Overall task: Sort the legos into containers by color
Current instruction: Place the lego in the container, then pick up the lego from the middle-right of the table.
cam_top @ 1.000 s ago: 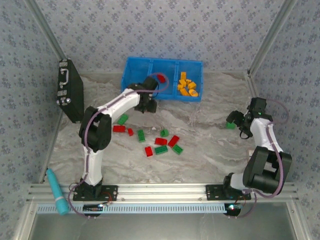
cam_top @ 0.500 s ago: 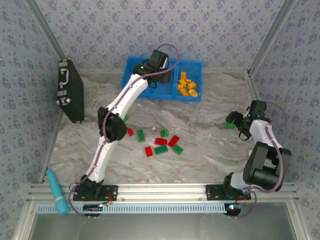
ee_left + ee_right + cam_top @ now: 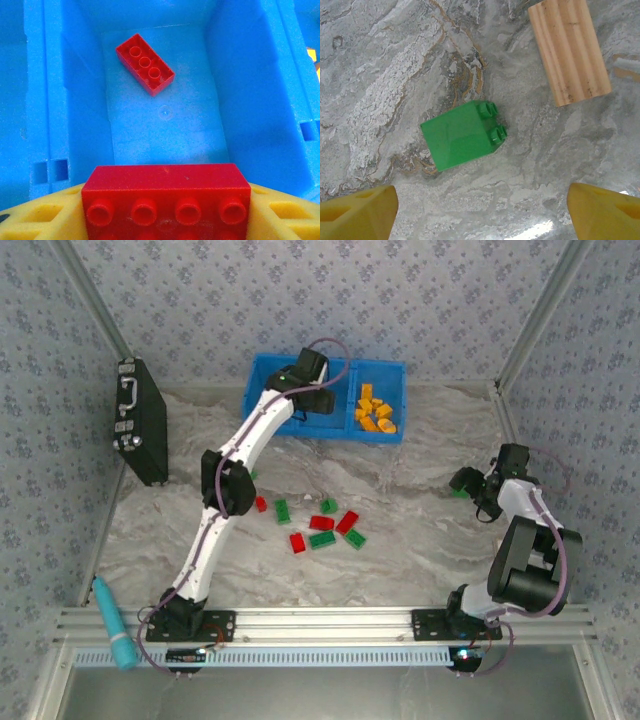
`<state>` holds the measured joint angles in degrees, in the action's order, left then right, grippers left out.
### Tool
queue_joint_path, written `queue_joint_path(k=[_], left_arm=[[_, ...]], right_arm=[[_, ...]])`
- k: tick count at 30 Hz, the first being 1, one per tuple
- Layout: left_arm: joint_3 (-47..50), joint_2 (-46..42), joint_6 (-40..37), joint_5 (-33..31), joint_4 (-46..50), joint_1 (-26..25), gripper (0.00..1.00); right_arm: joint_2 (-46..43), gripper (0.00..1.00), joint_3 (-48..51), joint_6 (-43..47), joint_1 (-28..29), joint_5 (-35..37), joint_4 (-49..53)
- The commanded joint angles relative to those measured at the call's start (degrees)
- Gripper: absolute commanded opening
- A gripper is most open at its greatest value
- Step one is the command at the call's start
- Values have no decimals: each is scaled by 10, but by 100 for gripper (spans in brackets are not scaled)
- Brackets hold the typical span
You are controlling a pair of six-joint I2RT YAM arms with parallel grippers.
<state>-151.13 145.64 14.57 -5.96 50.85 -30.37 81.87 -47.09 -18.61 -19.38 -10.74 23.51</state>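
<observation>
The left gripper (image 3: pixel 166 220) is clamped on a red brick (image 3: pixel 166 192), with its yellow pads (image 3: pixel 40 220) against the brick's two short ends and the studs toward the wrist camera. It hangs above the middle compartment (image 3: pixel 170 135) of the blue bin (image 3: pixel 262 380), where a second red brick (image 3: pixel 145 64) lies at an angle on the floor. Behind it the left arm (image 3: pixel 250 435) stretches far forward from its base, its elbow over the table's middle and its forearm slanting up to the bin. The right gripper (image 3: pixel 481 209) has its fingers spread wide and points down over a green brick (image 3: pixel 462 135). That brick lies on its side on the marbled table (image 3: pixel 385 75), near a ribbed wooden block (image 3: pixel 569 50). The right arm (image 3: pixel 525 515) is folded close above its base. Orange bricks (image 3: pixel 374 412) lie in the right compartment, and red and green bricks (image 3: pixel 322 525) lie scattered mid-table.
</observation>
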Motion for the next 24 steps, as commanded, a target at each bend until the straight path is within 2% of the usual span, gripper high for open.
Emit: queue_joint_path(k=[1, 5, 13, 20, 24], left_arm=[[-21, 4, -3, 22, -4, 1, 67], [-21, 3, -7, 25, -5, 1, 73], [-21, -8, -18, 36, -13, 1, 76], [-19, -69, -40, 11, 1, 2, 77], [14, -114, -59, -4, 7, 2, 79]], right_arm=[[10, 89, -5, 10, -2, 9, 5], [24, 89, -11, 11, -2, 9, 3], [50, 88, -21, 10, -2, -7, -20], [89, 85, -38, 9, 3, -26, -36], [100, 84, -35, 11, 13, -21, -40]])
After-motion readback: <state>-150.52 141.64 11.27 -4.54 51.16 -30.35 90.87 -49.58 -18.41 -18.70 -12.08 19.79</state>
